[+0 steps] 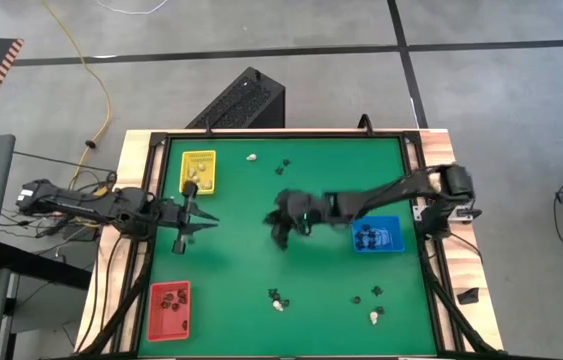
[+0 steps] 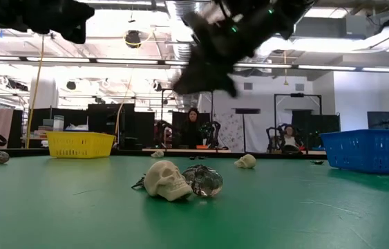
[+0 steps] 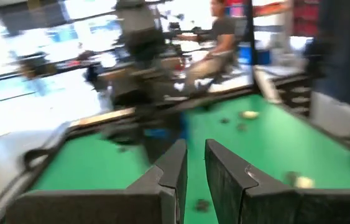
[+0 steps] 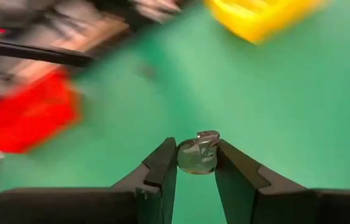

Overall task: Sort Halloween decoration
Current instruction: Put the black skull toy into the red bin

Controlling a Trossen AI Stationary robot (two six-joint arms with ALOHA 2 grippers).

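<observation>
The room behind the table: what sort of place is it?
Probably a robotics lab or open workshop: two robot arms work at a green table, a person sits among dark equipment behind, and bare ceiling lights run overhead.

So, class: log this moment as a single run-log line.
right gripper: shut on clear trinket, mid-table | left gripper: near yellow tray, nothing between fingers | blue tray: holds black trinkets

From my left wrist camera I see the left gripper at bottom centre, its two dark fingers standing close together with a narrow slot between them and nothing in it. The green felt table top spreads behind. A small cream trinket sits right of centre, another pale trinket at lower right. The other dark arm blurs across the upper middle, and a seated person shows at top.
</observation>
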